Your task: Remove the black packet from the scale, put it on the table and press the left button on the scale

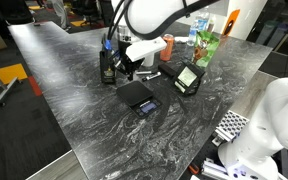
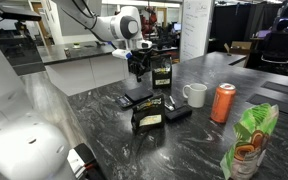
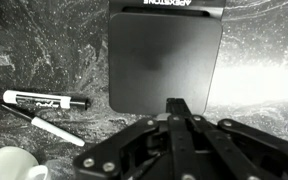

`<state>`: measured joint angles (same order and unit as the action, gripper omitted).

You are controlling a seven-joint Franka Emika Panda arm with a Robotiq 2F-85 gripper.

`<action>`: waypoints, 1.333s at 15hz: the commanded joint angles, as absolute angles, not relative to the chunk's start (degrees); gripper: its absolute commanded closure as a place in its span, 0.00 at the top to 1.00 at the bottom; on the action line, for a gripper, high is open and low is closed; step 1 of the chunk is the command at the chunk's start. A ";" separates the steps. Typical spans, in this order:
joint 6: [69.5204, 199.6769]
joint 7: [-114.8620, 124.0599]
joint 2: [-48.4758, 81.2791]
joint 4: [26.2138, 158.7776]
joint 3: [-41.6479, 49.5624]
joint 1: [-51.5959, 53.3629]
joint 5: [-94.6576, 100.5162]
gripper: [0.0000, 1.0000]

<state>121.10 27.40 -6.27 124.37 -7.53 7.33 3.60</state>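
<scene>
The scale point(image 1: 134, 93) lies flat on the table point(image 1: 104, 120) with nothing on it; its display strip faces the table's front. It also shows in an exterior view point(image 2: 137, 98) and fills the top of the wrist view point(image 3: 164, 55). The black packet point(image 1: 188, 78) with its pale panel stands on the table beside the scale and shows in both exterior views point(image 2: 147, 117); it is out of the wrist view. My gripper point(image 3: 176, 104) is shut and empty, hovering over the scale's edge opposite the strip point(image 1: 125, 70) point(image 2: 136, 66).
A taller black bag point(image 2: 162, 72) stands behind the scale. A white mug point(image 2: 195, 95), an orange can point(image 2: 223, 102) and a green packet point(image 2: 249, 140) stand to one side. A marker point(image 3: 44, 102) and a pen point(image 3: 46, 129) lie beside the scale.
</scene>
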 commanded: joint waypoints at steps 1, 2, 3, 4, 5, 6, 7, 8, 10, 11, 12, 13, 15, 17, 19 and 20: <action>121.39 27.32 -6.59 124.25 -8.08 6.78 3.70 0.00; 121.45 27.31 -6.87 124.25 -8.11 6.76 3.78 0.00; 121.45 27.31 -7.07 124.26 -8.14 6.74 3.80 0.00; 121.45 27.31 -7.16 124.27 -8.15 6.73 3.80 0.00; 121.46 27.31 -7.17 124.27 -8.15 6.73 3.80 0.00; 121.46 27.31 -7.17 124.29 -8.15 6.73 3.80 0.00; 121.47 27.31 -7.17 124.31 -8.15 6.73 3.80 0.00; 121.48 27.31 -7.17 124.32 -8.15 6.73 3.80 0.00; 121.48 27.31 -7.17 124.33 -8.15 6.73 3.80 0.00; 121.49 27.31 -7.17 124.33 -8.15 6.73 3.80 0.00; 121.49 27.31 -7.17 124.33 -8.15 6.73 3.81 0.00; 121.49 27.31 -7.17 124.33 -8.15 6.73 3.81 0.00; 121.50 27.31 -7.17 124.33 -8.15 6.73 3.81 0.00; 121.50 27.31 -7.17 124.33 -8.15 6.73 3.81 0.00; 121.70 28.43 -7.72 124.52 -8.61 6.72 6.15 0.25; 121.24 30.03 -8.20 123.84 -9.34 6.81 9.25 0.26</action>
<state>121.67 27.49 -7.21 124.45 -7.65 7.33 4.42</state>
